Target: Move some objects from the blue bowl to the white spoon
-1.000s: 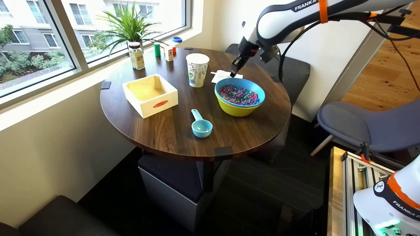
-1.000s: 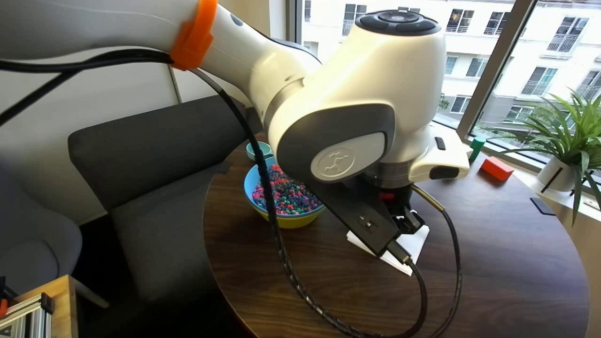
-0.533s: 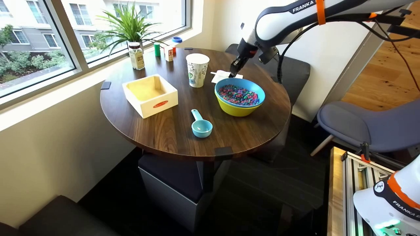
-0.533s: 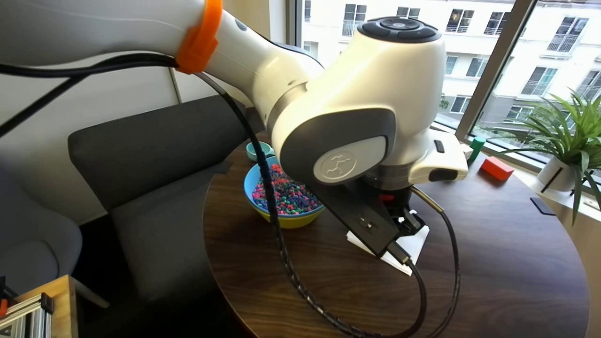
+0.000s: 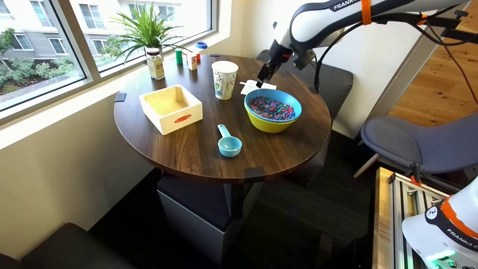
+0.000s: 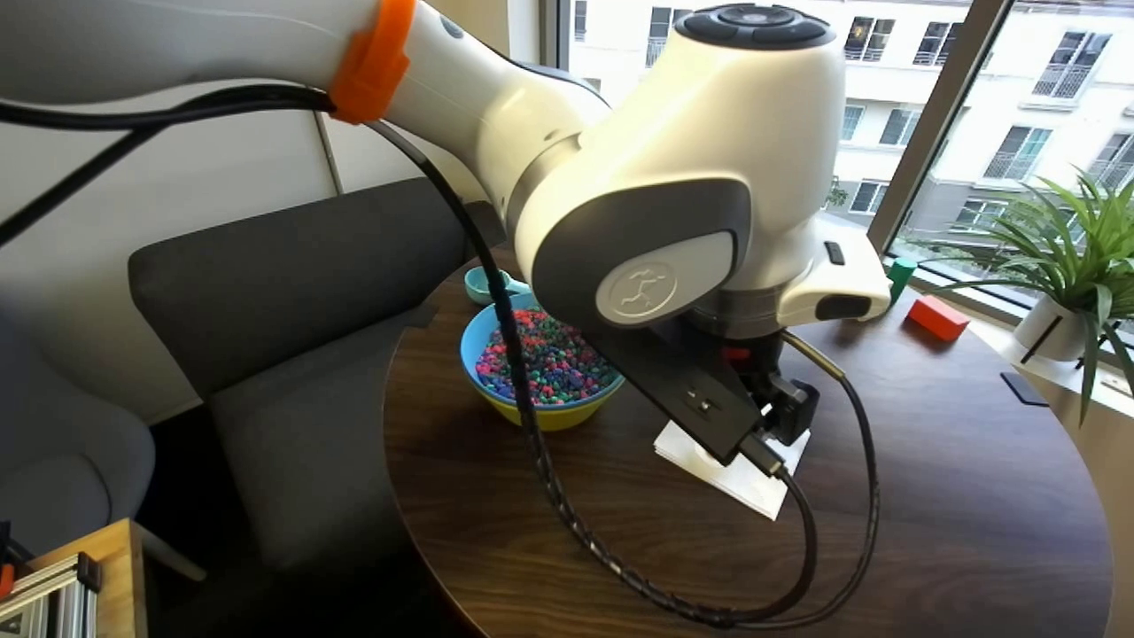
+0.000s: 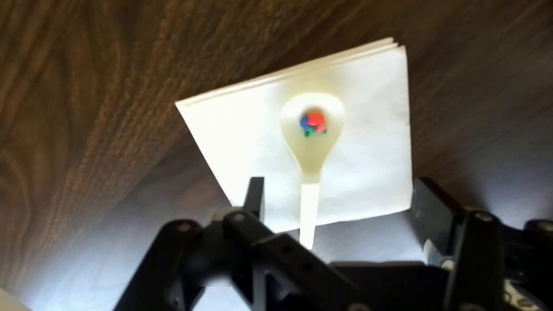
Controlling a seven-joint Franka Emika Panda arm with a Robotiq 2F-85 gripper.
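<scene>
My gripper (image 7: 339,194) stands open above the white spoon (image 7: 309,162), whose handle passes between the fingers without being gripped. The spoon lies on folded white paper (image 7: 371,172). A few tiny red, blue and green objects (image 7: 316,119) sit in the spoon's hollow. The blue bowl (image 5: 285,96), with a yellow-green outside, appears in both exterior views and holds a heap of tiny multicoloured objects (image 5: 272,107). In an exterior view the gripper (image 5: 260,83) hovers just beyond the bowl's far rim, over the paper.
A patterned paper cup (image 5: 223,82) stands near the paper. Toward the window are an open wooden box (image 5: 183,121) and a glass jar (image 5: 155,65). A teal scoop (image 5: 230,145) lies by the table's edge. A cable (image 6: 567,540) loops below the wrist.
Over the last half second the gripper has opened and the wrist has risen slightly. Bowl, cup, box and scoop have stayed in place.
</scene>
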